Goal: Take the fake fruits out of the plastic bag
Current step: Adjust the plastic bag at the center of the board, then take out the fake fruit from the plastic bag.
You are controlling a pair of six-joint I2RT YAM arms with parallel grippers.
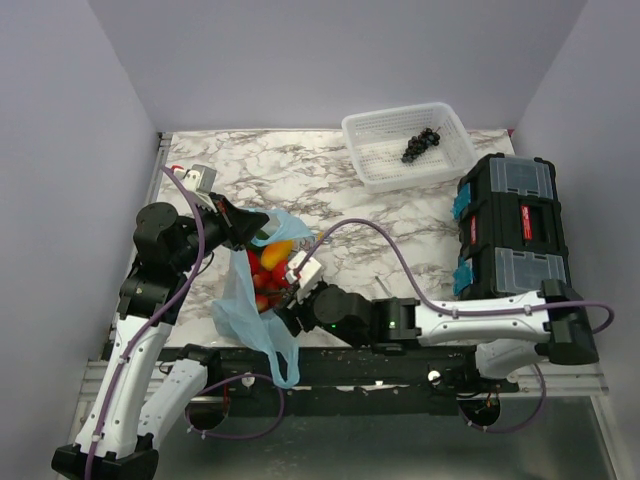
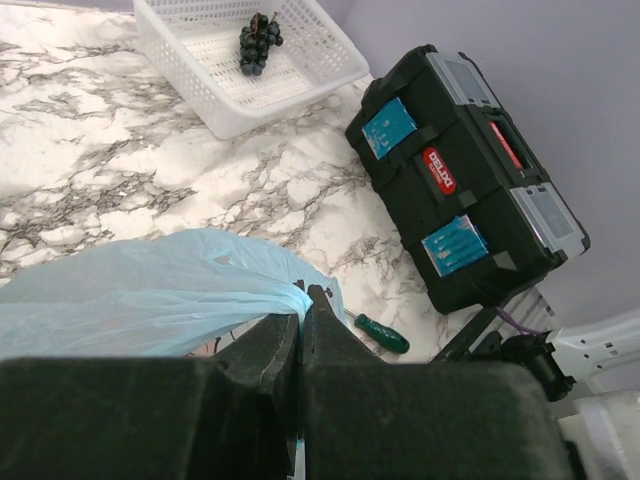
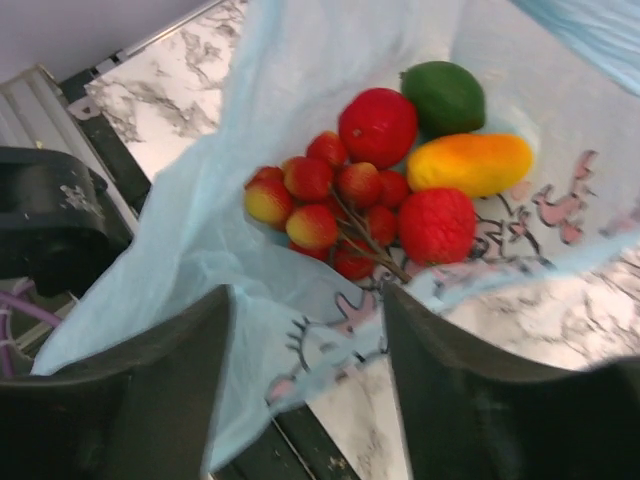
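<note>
The plastic bag (image 1: 250,318) is thin light-blue film with pink and dark print, lying open near the table's front edge. My left gripper (image 1: 250,229) is shut on the bag's upper rim (image 2: 255,290) and holds it up; the fingertips (image 2: 322,305) pinch bunched film. In the bag lie the fake fruits (image 1: 268,272): a green one (image 3: 443,97), a round red one (image 3: 377,127), an orange-yellow oval (image 3: 470,164), a bumpy red one (image 3: 437,225) and a cluster of small red ones (image 3: 320,195). My right gripper (image 3: 308,295) is open at the bag's mouth, just short of the fruits, with the bag's lower rim between its fingers.
A white lattice basket (image 1: 455,150) with a dark grape bunch (image 1: 420,144) stands at the back right. A black toolbox (image 1: 510,225) lies along the right side. A green-handled screwdriver (image 2: 380,333) lies on the marble table (image 1: 330,190) by the bag.
</note>
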